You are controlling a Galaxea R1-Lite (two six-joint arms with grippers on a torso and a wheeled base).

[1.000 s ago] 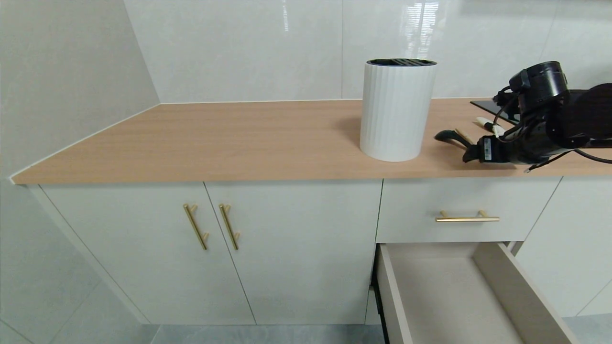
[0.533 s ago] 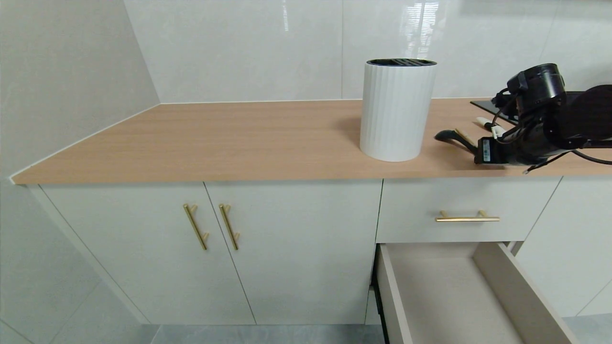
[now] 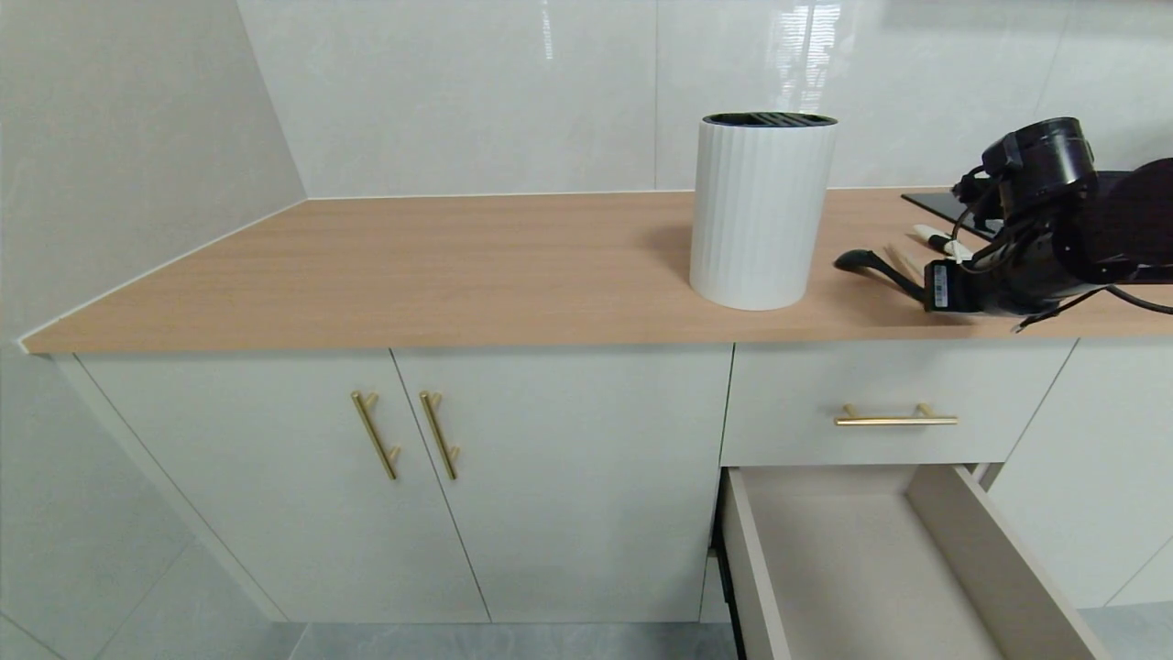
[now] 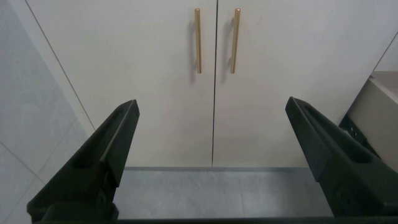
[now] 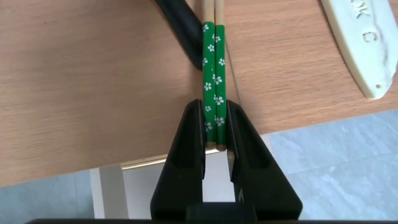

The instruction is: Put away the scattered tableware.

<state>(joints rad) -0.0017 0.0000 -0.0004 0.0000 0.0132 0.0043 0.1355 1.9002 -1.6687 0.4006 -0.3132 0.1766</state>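
Though faint in the head view, two green-ended chopsticks (image 5: 214, 81) plain at my right wrist, right gripper (image 5: 216, 124) clamping them, left gripper (image 4: 211, 111) spread wide.

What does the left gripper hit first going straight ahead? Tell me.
Probably the cabinet doors, near the seam between their handles. Nothing shows between them and the open left gripper, though depth is hard to judge.

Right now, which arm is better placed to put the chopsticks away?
Right. The right gripper is shut on the chopsticks on the counter, near the holder and above the open drawer. The left gripper hangs open, low before the cabinet doors.
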